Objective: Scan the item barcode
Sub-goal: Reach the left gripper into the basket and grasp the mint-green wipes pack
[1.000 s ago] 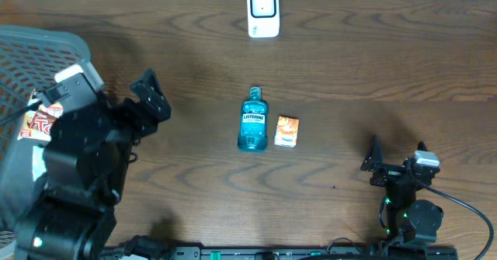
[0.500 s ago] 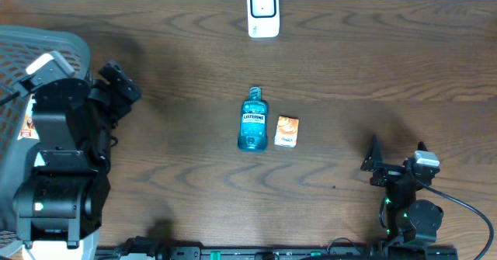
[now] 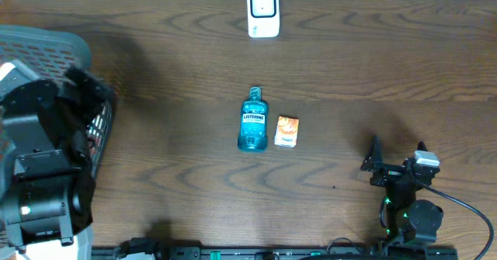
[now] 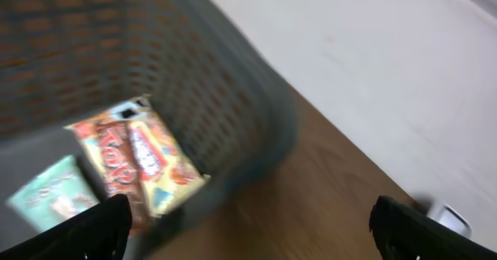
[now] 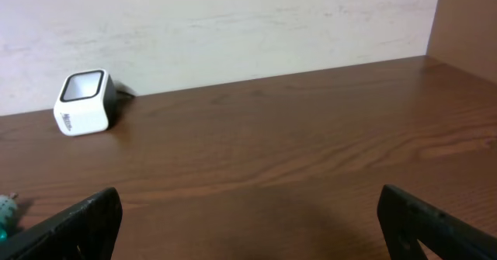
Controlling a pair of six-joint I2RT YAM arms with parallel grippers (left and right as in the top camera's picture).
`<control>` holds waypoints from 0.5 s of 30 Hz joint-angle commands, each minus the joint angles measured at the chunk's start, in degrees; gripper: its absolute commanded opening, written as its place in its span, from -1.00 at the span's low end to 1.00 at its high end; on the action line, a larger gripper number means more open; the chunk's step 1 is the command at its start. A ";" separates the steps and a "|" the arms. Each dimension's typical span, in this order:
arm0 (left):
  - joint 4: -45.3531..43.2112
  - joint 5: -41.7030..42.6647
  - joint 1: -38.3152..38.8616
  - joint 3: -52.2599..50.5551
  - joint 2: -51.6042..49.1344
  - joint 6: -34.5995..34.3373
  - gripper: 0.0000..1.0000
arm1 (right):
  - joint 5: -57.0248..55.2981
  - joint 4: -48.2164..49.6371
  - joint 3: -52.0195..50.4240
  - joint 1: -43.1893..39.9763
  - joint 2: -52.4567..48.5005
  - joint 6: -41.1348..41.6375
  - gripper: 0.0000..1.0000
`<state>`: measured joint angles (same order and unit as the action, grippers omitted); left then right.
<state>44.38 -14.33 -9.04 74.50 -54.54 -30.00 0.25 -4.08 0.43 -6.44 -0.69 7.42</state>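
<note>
1. Landmark. The white, box-shaped barcode scanner (image 3: pixel 263 12) stands at the far edge of the dark wooden table (image 3: pixel 373 66). Every place below is given from it.
2. Loose items. The blue, clear-plastic mouthwash bottle (image 3: pixel 252 123) lies on its side well nearer to me than the scanner and roughly in line with it. The small orange-and-white carton (image 3: pixel 286 130) lies just beside the bottle, slightly right of the scanner's line. Neither touches the scanner.
3. Basket. The grey perforated plastic basket (image 3: pixel 46 46) sits far to the left of the scanner. It holds an orange-red snack packet (image 4: pixel 136 163) and a pale green packet (image 4: pixel 50 194).
4. My left gripper (image 4: pixel 248 237) hangs above the basket, far left of the scanner. Its jaws are spread wide and grasp nothing.
5. My right gripper (image 3: pixel 396 157) rests well nearer than the scanner and off to its right, facing it. It is likewise released and empty.
6. Step in hand, as I judge it: fetching an item. Nothing is held and nothing stands before the scanner. I cannot tell which item is meant, though my left gripper's place suggests a packet in the basket.
7. Next move, as I judge it: lower the open jaws onto one item and close on its edges so the barcode stays uncovered. Then carry it to the scanner and turn the code toward it. No barcode is legible here.
</note>
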 commanded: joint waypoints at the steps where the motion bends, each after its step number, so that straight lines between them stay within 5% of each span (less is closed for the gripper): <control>1: 1.60 -0.76 -6.93 0.81 0.42 -0.33 0.95 | -0.11 -0.22 -0.11 0.11 0.31 0.46 0.99; 9: 7.15 -0.74 -20.81 0.79 -2.25 -3.96 0.96 | -0.11 -0.22 -0.11 0.11 0.31 0.46 0.99; 15: 13.94 3.58 -29.55 0.74 -12.59 -14.25 0.96 | -0.11 -0.22 -0.11 0.11 0.31 0.46 0.99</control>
<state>57.01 -14.28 -35.20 74.76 -61.58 -38.81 0.25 -4.08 0.43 -6.44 -0.69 7.42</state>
